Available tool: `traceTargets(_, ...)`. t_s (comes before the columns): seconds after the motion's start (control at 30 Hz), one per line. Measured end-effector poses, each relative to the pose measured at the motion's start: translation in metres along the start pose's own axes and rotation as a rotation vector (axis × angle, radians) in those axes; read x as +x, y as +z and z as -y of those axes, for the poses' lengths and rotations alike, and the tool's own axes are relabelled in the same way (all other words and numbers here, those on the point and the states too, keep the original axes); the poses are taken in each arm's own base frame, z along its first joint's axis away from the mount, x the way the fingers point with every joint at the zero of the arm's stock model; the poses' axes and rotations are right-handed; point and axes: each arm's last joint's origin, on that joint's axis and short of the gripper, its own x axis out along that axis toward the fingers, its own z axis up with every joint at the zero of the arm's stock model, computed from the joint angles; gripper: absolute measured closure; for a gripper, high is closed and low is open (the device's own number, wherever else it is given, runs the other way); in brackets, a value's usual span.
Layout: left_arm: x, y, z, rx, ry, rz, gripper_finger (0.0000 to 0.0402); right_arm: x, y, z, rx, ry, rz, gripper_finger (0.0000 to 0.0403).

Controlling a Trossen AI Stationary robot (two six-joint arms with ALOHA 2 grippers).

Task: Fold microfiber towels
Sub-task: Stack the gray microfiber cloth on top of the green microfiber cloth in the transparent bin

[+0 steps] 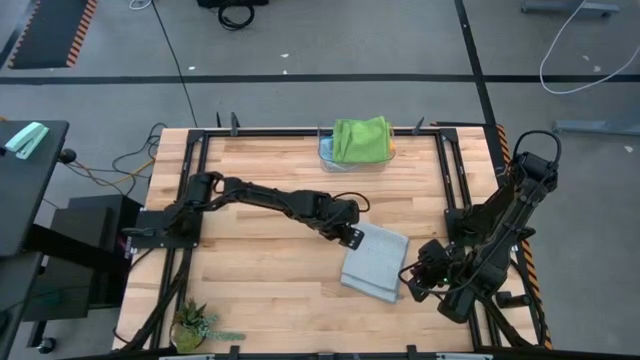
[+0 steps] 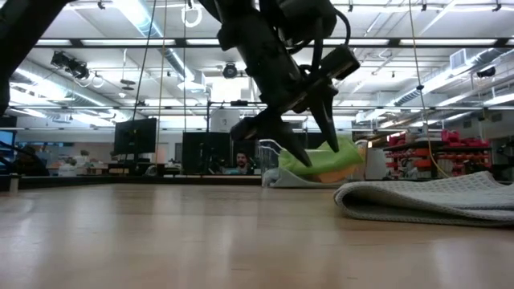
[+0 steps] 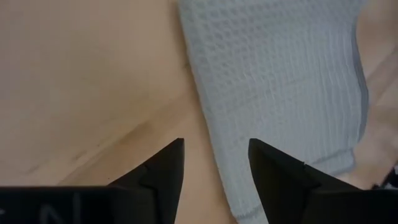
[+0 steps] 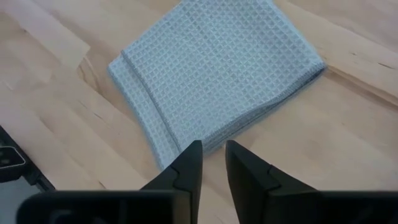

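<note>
A light grey microfiber towel (image 1: 376,262) (image 2: 434,197) lies folded flat on the wooden table, right of centre. My left gripper (image 1: 352,236) (image 3: 214,163) hangs open over the towel's far left edge, clear of the cloth. From the table's right, my right gripper (image 1: 415,272) (image 4: 213,158) points down at the towel's right edge, its fingers a narrow gap apart with nothing between them. At the far edge, a green towel (image 1: 360,138) (image 2: 321,160) lies folded in a clear plastic bin, with a little yellow-orange showing at its edge.
A small potted plant (image 1: 195,322) stands at the near left corner. Black frame rails (image 1: 455,170) run along both sides of the table. Bare wood (image 1: 270,270) spreads left of the grey towel.
</note>
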Motion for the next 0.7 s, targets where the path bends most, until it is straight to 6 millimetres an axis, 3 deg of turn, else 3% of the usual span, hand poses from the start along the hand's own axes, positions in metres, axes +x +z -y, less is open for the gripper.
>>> traceTargets(0.13,0.0,0.003,-0.001,-0.031,0.0,0.011,0.0209,0.0,0.0,-0.002,-0.013,0.018,0.01,0.0322)
traceTargets(0.4,0.029,-0.005,-0.005,-0.082,-0.013,-0.046,0.0208,0.0,-0.001,-0.004,-0.011,0.039,0.006,0.032)
traceTargets(0.7,0.046,-0.001,-0.001,-0.122,-0.107,-0.009,0.02,-0.003,-0.006,-0.005,-0.015,0.09,0.033,0.032)
